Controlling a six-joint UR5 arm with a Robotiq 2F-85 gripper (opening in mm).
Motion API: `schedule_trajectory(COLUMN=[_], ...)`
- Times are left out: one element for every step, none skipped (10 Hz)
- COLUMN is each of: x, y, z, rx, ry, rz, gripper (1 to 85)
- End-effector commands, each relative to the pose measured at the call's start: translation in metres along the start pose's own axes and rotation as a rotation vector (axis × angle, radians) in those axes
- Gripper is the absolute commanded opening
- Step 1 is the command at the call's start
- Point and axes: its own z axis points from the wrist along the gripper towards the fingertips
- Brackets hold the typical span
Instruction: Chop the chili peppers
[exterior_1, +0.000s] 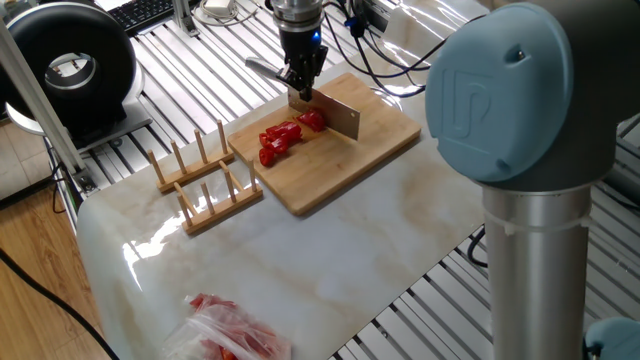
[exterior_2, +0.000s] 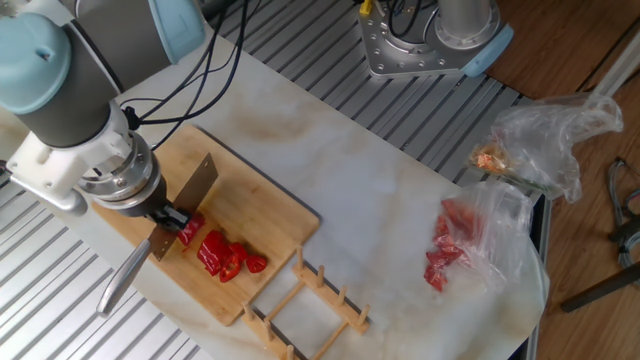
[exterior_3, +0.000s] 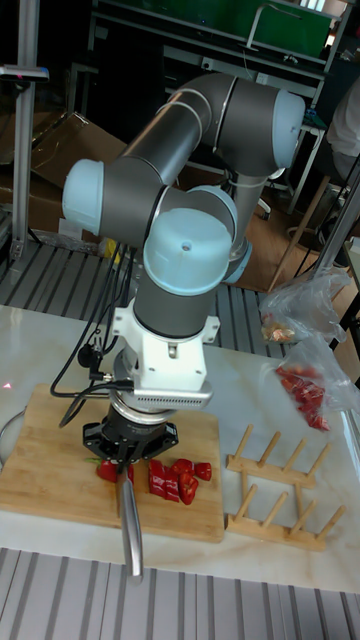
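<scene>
Chili peppers (exterior_1: 283, 138) lie on a bamboo cutting board (exterior_1: 380, 140), which sits on the marble surface (exterior_1: 330, 250). They show as a short row of glossy red pcs: several cut chunks bunched toward the dish-rack side, plus one larger pc (exterior_2: 190, 229) at the far end, right against the blade. Row's long axis runs approx. along the board's length, from the wooden rack (exterior_1: 200, 175) toward the gripper.

Gripper (exterior_1: 300, 78) hangs over the board's back edge, closed on the top edge of a cleaver's blade. Blade stands on edge, crosswise to the row of pcs, its flat face toward the cut chunks. Handle end sticks out past the board's edge in the other fixed view. In the tall fixed view the arm's wrist hides most of the blade, so exact contact w/ the board can't be told.

Judgement: the uncut pc sits directly beside/under the blade on the gripper's side, so the next chop likely needs only a small shift along the row's axis, away from the cut chunks, then straight down.

A clear bag w/ red contents (exterior_2: 450, 250) lies well apart at the surface's other end.
</scene>
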Motion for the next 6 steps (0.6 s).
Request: schedule_trajectory(x=[-0.002, -0.001, 0.001, 0.003, 0.005, 0.006], y=[0.000, -0.002, -0.003, -0.002, -0.002, -0.001], z=[0.005, 0.003, 0.000, -0.005, -0.009, -0.012], rx=[-0.003, 0.002, -0.001, -0.006, -0.006, -0.009], ry=[-0.001, 0.001, 0.005, 0.006, 0.006, 0.005], rz=[0.001, -0.002, -0.005, -0.007, -0.012, -0.013], gripper=[1.3, 1.3, 1.3, 1.3, 1.3, 1.3])
